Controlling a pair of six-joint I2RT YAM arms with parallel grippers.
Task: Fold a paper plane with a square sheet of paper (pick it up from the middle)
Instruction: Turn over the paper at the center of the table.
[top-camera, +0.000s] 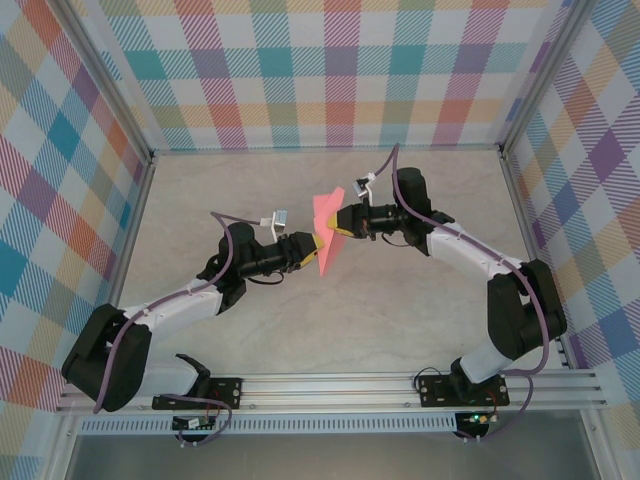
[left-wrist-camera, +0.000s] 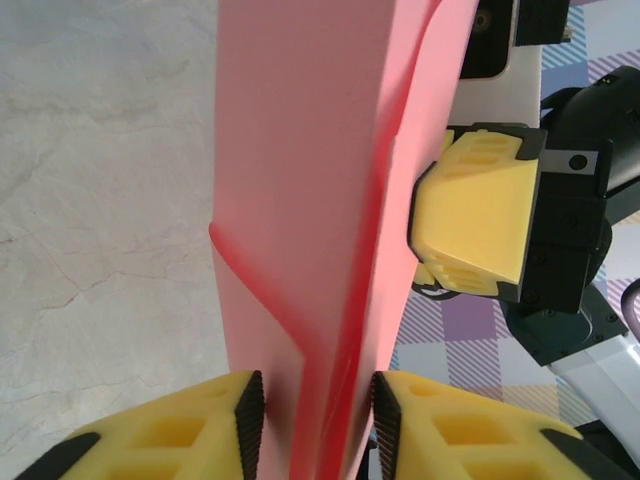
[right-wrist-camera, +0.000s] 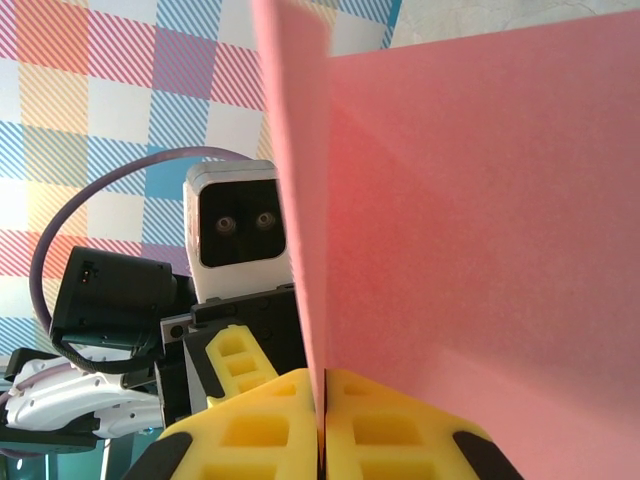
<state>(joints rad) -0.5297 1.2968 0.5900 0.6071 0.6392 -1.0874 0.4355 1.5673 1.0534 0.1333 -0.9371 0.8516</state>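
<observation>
The square sheet of paper (top-camera: 327, 213), salmon-pink and folded into a long creased strip, hangs in the air over the middle of the table. My right gripper (top-camera: 341, 222) comes in from the right and is shut on its edge; in the right wrist view the yellow fingers (right-wrist-camera: 270, 430) meet with the sheet (right-wrist-camera: 470, 220) pinched between them. My left gripper (top-camera: 318, 252) reaches in from the left at the strip's lower end. In the left wrist view its jaws (left-wrist-camera: 315, 405) stand a little apart, one pad on each side of the splayed folded paper (left-wrist-camera: 300, 200).
The marbled tabletop (top-camera: 300, 330) lies below both arms. Checked walls (top-camera: 320, 70) close in the back and both sides, with metal posts at the corners. The rail with the arm bases (top-camera: 330, 385) runs along the near edge.
</observation>
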